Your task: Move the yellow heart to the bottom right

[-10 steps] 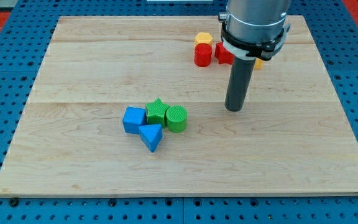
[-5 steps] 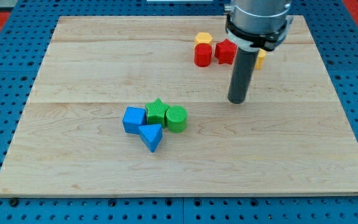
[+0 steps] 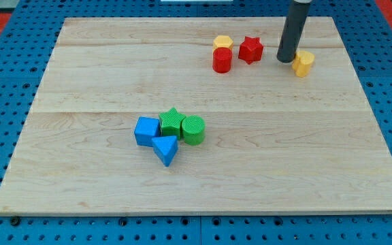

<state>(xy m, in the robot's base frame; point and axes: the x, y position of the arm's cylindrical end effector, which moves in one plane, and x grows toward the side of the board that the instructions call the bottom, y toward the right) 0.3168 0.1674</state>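
Observation:
The yellow heart (image 3: 303, 62) lies near the view's top right of the wooden board (image 3: 101, 82). My tip (image 3: 286, 60) stands just to the view's left of the heart, touching or nearly touching it. The rod rises out of the view's top edge.
A red star (image 3: 250, 49), a red cylinder (image 3: 222, 60) and a yellow hexagon block (image 3: 222, 43) sit to the view's left of my tip. A blue cube (image 3: 146, 131), blue triangle (image 3: 165, 149), green star (image 3: 172, 123) and green cylinder (image 3: 193, 129) cluster at the board's middle-left.
My tip has moved from the board's middle toward the view's top right, ending beside the yellow heart. The heart, earlier hidden behind the arm, now shows fully.

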